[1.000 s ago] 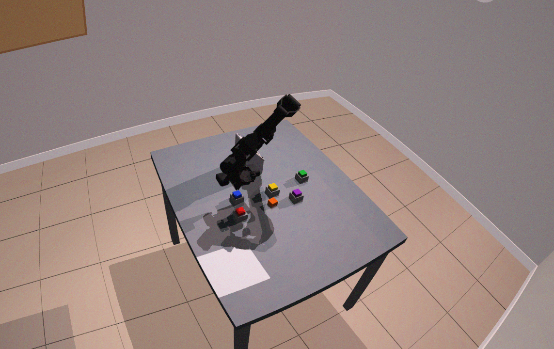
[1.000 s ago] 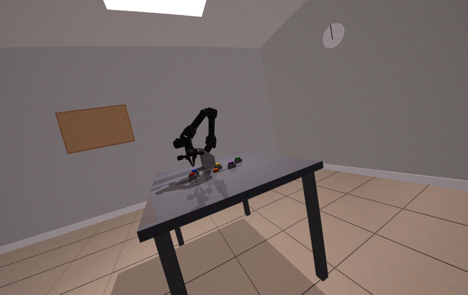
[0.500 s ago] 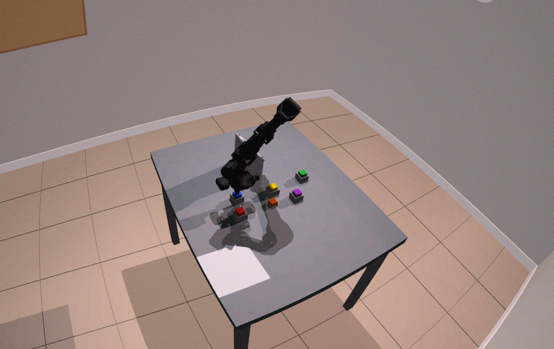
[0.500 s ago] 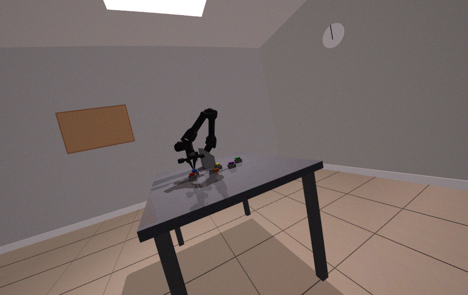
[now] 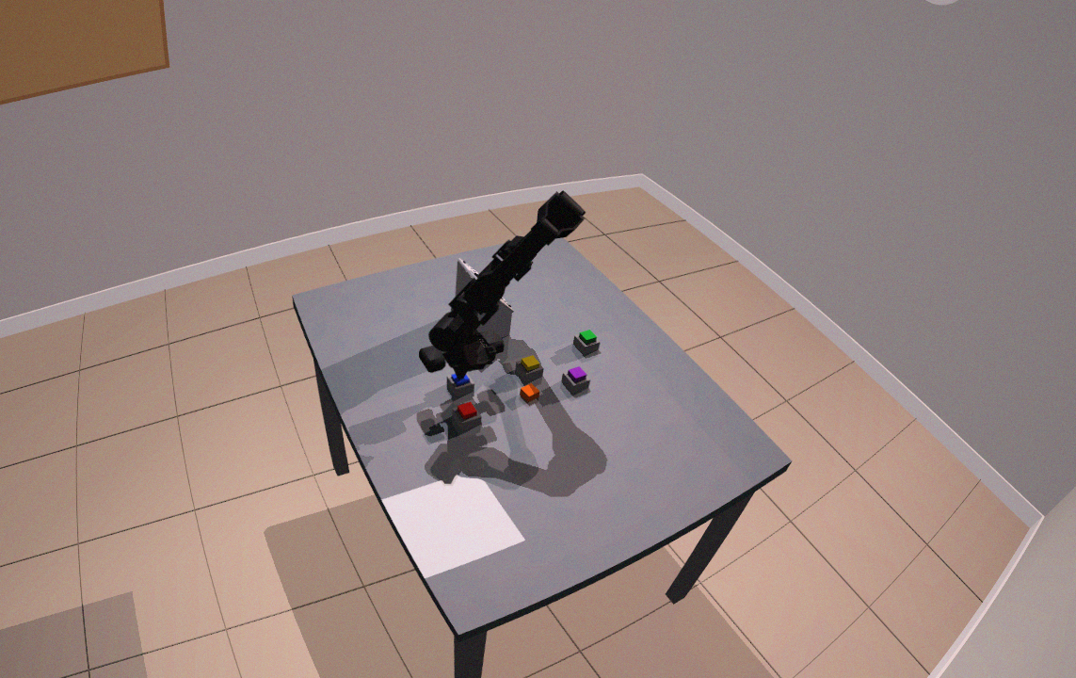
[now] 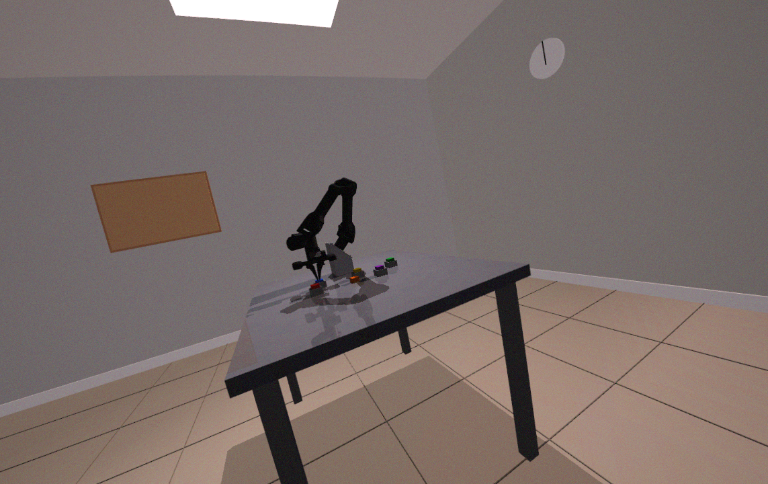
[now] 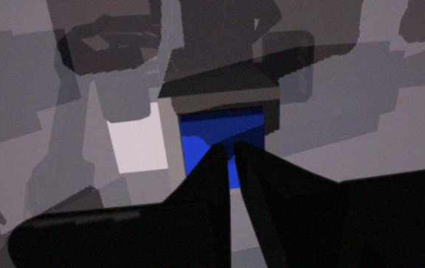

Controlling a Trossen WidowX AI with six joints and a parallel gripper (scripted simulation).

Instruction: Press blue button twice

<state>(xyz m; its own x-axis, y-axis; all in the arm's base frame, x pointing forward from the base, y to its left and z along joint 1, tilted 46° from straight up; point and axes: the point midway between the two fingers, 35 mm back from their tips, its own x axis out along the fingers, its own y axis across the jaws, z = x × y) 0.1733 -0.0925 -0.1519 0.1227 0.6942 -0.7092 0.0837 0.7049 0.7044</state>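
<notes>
The blue button is a blue square cap in a dark grey base, near the left side of the table. My gripper is shut with nothing between its fingers, apart from a narrow gap. It points down, and its fingertips are at the top of the blue cap. In the wrist view the fingers hide the near part of the cap. I cannot tell how far down the cap stands.
A red button stands close to the blue one. Yellow, purple and green buttons stand to the right. An orange block lies below the yellow button. A white square is near the table's edge.
</notes>
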